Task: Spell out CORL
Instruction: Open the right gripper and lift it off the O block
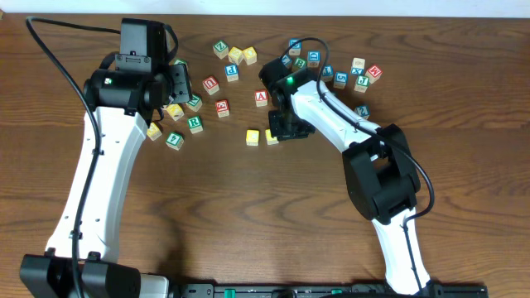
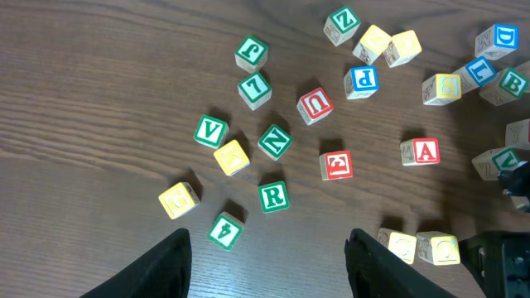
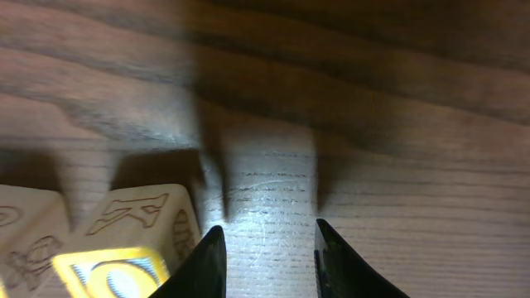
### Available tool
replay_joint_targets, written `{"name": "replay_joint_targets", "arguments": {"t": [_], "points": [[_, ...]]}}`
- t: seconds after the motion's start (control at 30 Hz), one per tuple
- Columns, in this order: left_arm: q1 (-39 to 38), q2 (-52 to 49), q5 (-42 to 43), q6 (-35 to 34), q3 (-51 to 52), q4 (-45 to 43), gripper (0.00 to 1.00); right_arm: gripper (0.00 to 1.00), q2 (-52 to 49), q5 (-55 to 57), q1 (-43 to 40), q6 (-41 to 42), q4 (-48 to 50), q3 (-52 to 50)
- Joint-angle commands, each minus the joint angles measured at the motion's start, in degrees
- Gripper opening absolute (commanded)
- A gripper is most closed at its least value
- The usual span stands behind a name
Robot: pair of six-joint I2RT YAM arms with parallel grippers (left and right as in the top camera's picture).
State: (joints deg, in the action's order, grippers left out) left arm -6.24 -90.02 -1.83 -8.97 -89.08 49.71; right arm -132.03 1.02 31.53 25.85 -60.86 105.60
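Apparently finishing a placement in the row: right end effector [image 3: 267,240] down at the counter [image 3: 397,124], fingers moderately parted and clasping nothing, only bare wood between them. Just outside one finger, touching or nearly so, a yellow block [image 3: 124,244] with a round yellow letter, C or O, hard to say which; right beside that, on the side away from the finger, a pale block [image 3: 21,223]. To do this well: rise straight off the counter, no sideways drift toward that finger, so as not to twist the pair. Left end effector [image 2: 267,248] hovering, wide open and empty; green R block [image 2: 273,197] just ahead of it, green L block [image 2: 254,88] farther ahead. Probably fetch R next, fingers square to its faces.
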Motion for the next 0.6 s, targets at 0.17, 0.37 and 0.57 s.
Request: {"name": "replay_joint_targets", "arguments": {"t": [0.17, 0.37, 0.57], "points": [[0.22, -0.59, -0.15, -0.09, -0.28, 0.15, 0.59, 0.29, 1.62, -0.85, 0.83, -0.63, 1.6, -0.42], [0.22, -0.59, -0.15, -0.09, -0.28, 0.15, 0.59, 0.29, 1.62, -2.27, 1.11, -0.63, 1.49, -0.42], [0.22, -0.59, -0.15, -0.09, -0.28, 0.17, 0.59, 0.29, 1.62, -2.34, 1.62, 1.01, 1.09, -0.42]]}}
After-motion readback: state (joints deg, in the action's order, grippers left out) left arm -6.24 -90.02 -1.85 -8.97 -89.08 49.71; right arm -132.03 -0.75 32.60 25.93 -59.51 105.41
